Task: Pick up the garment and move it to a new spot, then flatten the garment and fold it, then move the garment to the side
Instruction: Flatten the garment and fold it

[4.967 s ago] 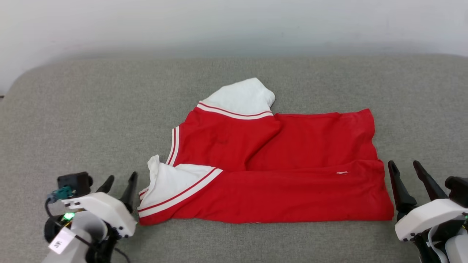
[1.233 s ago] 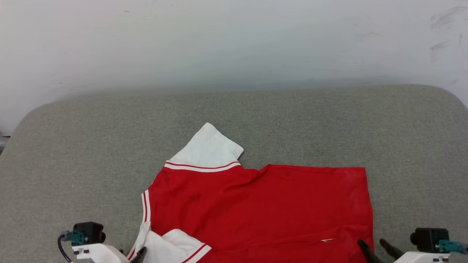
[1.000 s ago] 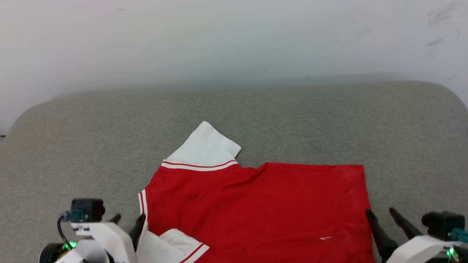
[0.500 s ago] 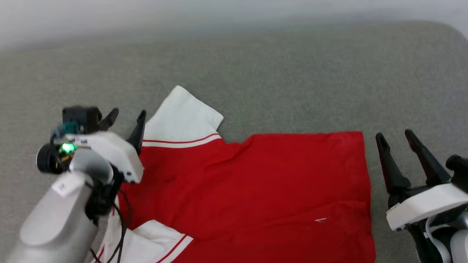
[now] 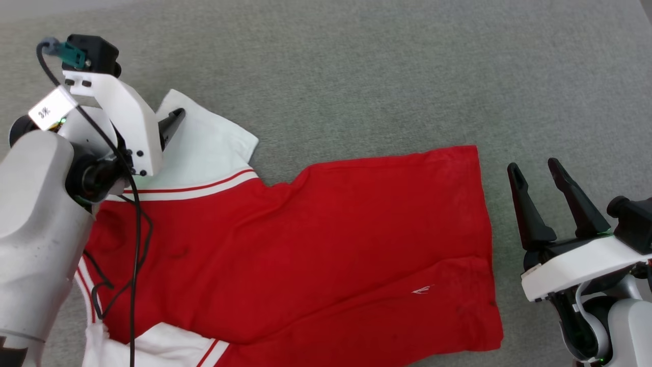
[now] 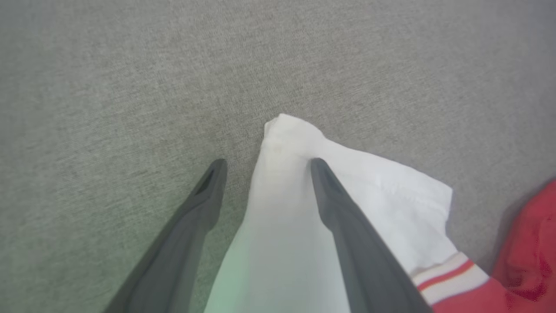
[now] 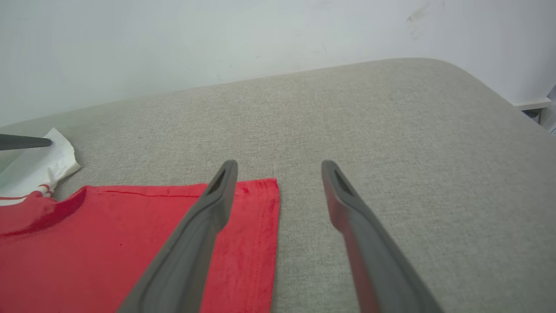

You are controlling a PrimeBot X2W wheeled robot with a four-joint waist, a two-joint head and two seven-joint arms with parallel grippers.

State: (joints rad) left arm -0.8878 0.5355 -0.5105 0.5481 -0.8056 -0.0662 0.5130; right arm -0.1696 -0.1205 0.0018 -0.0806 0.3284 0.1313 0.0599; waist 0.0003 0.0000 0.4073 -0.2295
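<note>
The garment (image 5: 305, 244) lies spread on the grey cushion, a red jersey with white sleeves and red-white trim, its plain side up. Its far white sleeve (image 5: 204, 148) points up and left. My left gripper (image 6: 268, 163) is open over that sleeve's tip: one finger hangs over the cushion, the other over the white cloth (image 6: 382, 195). My right gripper (image 5: 532, 165) stands open just right of the red hem's far corner. In the right wrist view one of its fingers (image 7: 217, 191) overlaps that hem corner (image 7: 260, 204). Neither gripper holds anything.
The grey cushioned surface (image 5: 356, 76) stretches wide beyond and right of the garment. A white wall (image 7: 217, 34) rises behind it, and the cushion's rounded right edge (image 7: 499, 95) drops off. A near white sleeve (image 5: 168, 346) lies by my left forearm.
The head camera has tilted down. My left arm has reached forward to the far white sleeve, and the right gripper has stayed beside the hem. Both stayed open.
</note>
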